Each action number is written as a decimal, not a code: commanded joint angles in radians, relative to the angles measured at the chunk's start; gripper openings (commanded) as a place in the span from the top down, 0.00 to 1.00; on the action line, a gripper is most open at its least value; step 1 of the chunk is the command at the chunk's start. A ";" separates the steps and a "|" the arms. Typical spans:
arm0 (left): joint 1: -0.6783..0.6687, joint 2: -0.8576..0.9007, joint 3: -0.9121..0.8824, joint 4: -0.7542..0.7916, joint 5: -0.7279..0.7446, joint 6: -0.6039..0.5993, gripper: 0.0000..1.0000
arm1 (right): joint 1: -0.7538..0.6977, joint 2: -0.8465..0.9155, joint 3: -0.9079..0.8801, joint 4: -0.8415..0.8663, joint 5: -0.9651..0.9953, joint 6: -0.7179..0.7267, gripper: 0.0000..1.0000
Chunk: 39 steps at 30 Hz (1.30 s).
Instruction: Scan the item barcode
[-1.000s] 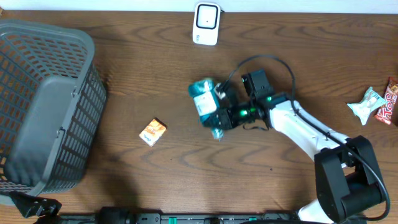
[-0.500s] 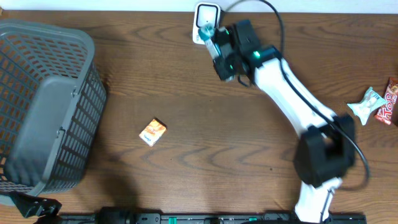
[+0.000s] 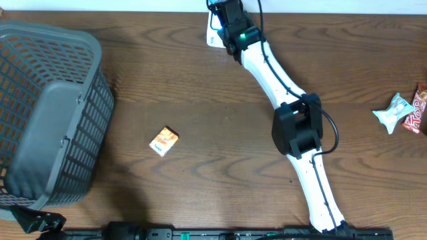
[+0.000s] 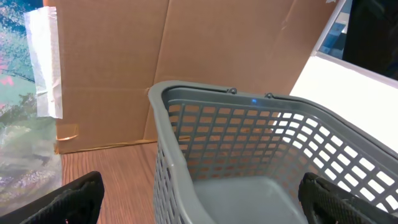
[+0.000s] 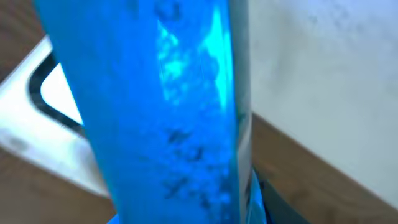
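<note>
Grey lattice basket (image 3: 47, 113), brown wood-grain table (image 3: 200, 100), blue packet (image 5: 161, 112) at the scanner (image 3: 212, 39).
At frame left, the left gripper (image 4: 202, 208) faces the moulded plastic basket, its black fingers (image 4: 74, 199) spread wide and grasping nothing. A small orange box (image 3: 163, 141) lies lower centre. At top centre, the right gripper (image 3: 225, 20) clenches the glossy packet just over the white, rounded scanner. Crinkled snack wrappers (image 3: 400, 112) lie at the right edge.

Mock shop checkout: grey basket (image 3: 47, 113), barcode scanner (image 3: 211, 39), snack packets (image 3: 392, 112) on table (image 3: 200, 173).
</note>
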 commanded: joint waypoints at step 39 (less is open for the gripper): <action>-0.001 -0.002 -0.006 -0.002 -0.013 -0.009 0.00 | -0.620 -0.188 -0.257 -0.360 0.244 0.337 0.99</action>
